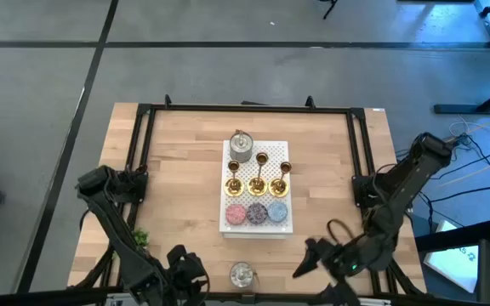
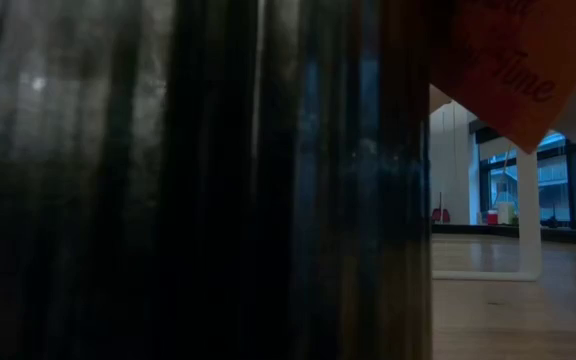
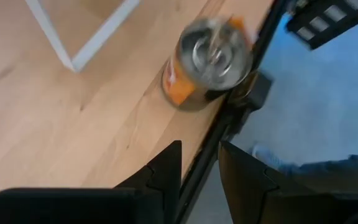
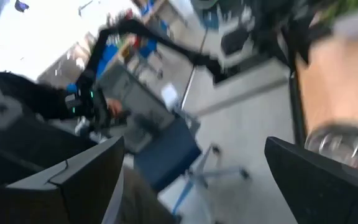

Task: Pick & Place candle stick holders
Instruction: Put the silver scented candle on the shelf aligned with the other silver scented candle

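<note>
Near edge of the table (image 1: 177, 153): a clear glass pot (image 1: 242, 274) with an orange label stands at 6 o'clock, right at the rim. The left gripper (image 1: 196, 270) hangs beside it at about 7 o'clock; its wrist view shows the two fingers (image 3: 166, 165) pressed nearly together, pinching nothing, over the table's black edge rail. The right gripper (image 1: 309, 257) hovers at about 5 o'clock, its fingers (image 4: 92, 168) spread wide and empty; the glass pot appears just past one finger.

Centre of the table: a white board (image 1: 272, 228) carries three flat discs (image 1: 256, 212) in its near row, coloured pink, purple and blue. Behind them stand the three candle stick holders (image 1: 257, 184), upright, side by side in a row, gold with round bases. At the board's 11 o'clock corner sits a silvery round pot (image 1: 241, 147).

The low view is blocked by a dark surface except on the right.
</note>
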Controlling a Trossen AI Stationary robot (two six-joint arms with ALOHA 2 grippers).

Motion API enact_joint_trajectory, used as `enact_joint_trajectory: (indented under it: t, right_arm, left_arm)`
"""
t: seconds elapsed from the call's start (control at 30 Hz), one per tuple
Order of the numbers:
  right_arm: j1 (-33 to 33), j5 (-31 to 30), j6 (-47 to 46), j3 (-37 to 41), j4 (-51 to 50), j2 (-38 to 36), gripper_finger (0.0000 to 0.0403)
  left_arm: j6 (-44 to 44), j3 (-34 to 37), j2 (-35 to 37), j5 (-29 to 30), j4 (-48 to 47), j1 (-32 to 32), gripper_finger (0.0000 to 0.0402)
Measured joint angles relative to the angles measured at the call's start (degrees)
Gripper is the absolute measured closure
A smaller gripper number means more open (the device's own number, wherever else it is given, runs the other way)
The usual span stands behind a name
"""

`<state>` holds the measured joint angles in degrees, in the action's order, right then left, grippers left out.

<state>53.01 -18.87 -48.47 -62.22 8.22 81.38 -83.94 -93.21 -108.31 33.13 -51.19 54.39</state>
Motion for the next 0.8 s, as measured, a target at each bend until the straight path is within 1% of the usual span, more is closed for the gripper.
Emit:
enact_joint_trajectory:
  t: [0.13,0.23,0.3,0.37,0.47,0.53,0.63,0.8]
  right_arm:
    - [0.46,4.70,-9.13,0.00,0.92,5.43,0.0012]
    - [0.87,8.12,-13.02,0.00,5.86,8.98,0.0012]
    - [1.26,8.41,-15.27,0.00,10.64,11.01,0.0012]
    - [1.68,7.94,-16.10,0.00,15.78,12.76,0.0012]
    - [1.86,4.40,-16.85,0.00,24.64,14.67,0.0012]
    - [1.82,2.35,-15.74,0.00,29.78,14.99,0.0012]
    - [1.76,-0.57,-15.18,0.00,34.17,15.06,0.0012]
    - [1.76,-1.06,-14.14,0.00,41.91,15.08,0.0012]
  left_arm:
    - [-3.34,0.02,-3.55,-1.33,-0.06,0.09,0.0300]
    - [-7.01,0.02,-5.56,-1.18,-0.91,0.01,0.0300]
    - [-9.80,0.04,-6.55,-1.46,-1.09,-0.33,0.0300]
    - [-11.32,0.04,-6.92,-1.40,-0.92,-0.50,0.0300]
    - [-11.73,0.04,-7.16,-0.77,-1.26,-0.51,0.0300]
    - [-11.23,0.04,-7.24,0.04,-1.59,-0.46,0.0300]
    - [-11.01,0.04,-7.24,0.78,-1.47,-0.62,0.0300]
    - [-10.36,0.04,-7.24,0.81,-1.35,-0.91,0.0300]
